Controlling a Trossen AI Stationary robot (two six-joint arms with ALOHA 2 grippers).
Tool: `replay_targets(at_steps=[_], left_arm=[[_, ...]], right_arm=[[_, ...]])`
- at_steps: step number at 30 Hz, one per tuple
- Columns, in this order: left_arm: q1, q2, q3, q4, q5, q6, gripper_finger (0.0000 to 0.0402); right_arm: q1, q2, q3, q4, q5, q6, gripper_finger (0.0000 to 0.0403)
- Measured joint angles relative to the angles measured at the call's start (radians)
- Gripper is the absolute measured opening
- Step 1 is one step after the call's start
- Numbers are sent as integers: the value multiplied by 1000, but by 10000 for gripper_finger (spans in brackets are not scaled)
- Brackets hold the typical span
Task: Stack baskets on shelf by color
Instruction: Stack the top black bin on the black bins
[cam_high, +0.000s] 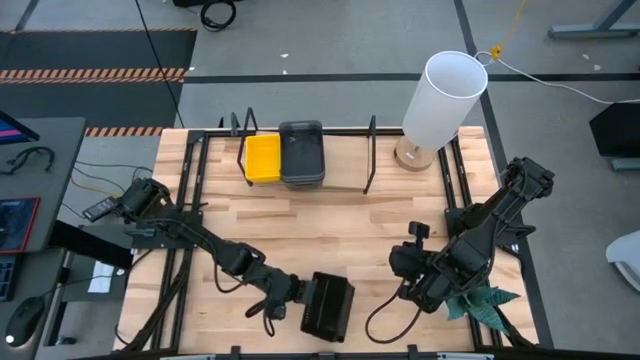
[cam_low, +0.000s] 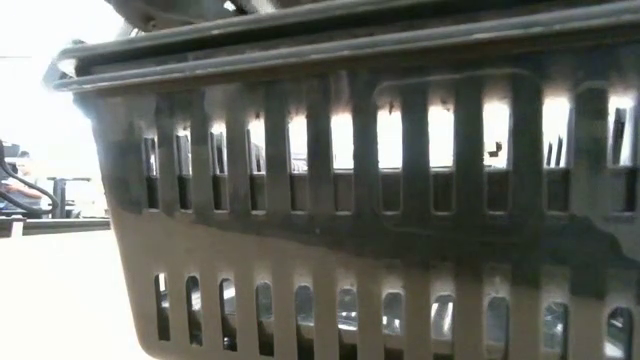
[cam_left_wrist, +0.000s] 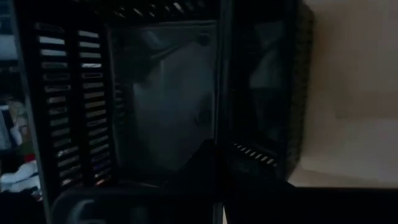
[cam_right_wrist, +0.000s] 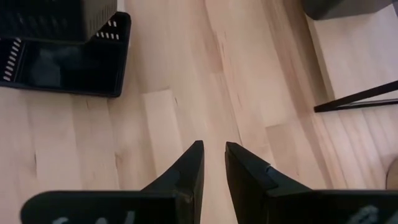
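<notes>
- A black mesh-sided basket (cam_high: 328, 306) sat at the near edge of the table, tilted, its slotted wall filling the low view (cam_low: 380, 200).
- A yellow basket (cam_high: 262, 158) stood on the shelf (cam_high: 340, 160) at the far edge, between the upright dividers.
- Grey baskets (cam_high: 302, 153), nested in a stack, stood just beside the yellow one, touching it on its right side.

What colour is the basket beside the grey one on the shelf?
Bright yellow plastic basket, clearest in the high view.
</notes>
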Motion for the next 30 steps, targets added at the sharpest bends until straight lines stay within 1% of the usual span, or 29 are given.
replay_targets(at_steps=[3, 8, 11, 13, 19, 26, 30], left_arm=[[0, 0, 0, -35, -4, 9, 11], [-4, 0, 0, -40, -4, 9, 11], [-9, 0, 0, -48, 25, 9, 12], [-15, 0, 0, -55, 49, 9, 17], [-19, 2, 0, -62, 50, 9, 34], [-14, 40, -1, -65, 49, 14, 18], [-14, 53, -2, -70, 43, 16, 21]], right_arm=[[-1, 0, 0, 16, 3, 0, 71], [-1, 0, 0, 25, 3, 0, 70], [-1, 0, 0, 27, 3, 0, 70], [-1, 0, 0, 34, 3, 0, 70], [-1, 0, 0, 50, 3, -1, 70], [-1, 0, 0, 56, 3, -2, 70], [-1, 1, 0, 56, 2, -2, 70]])
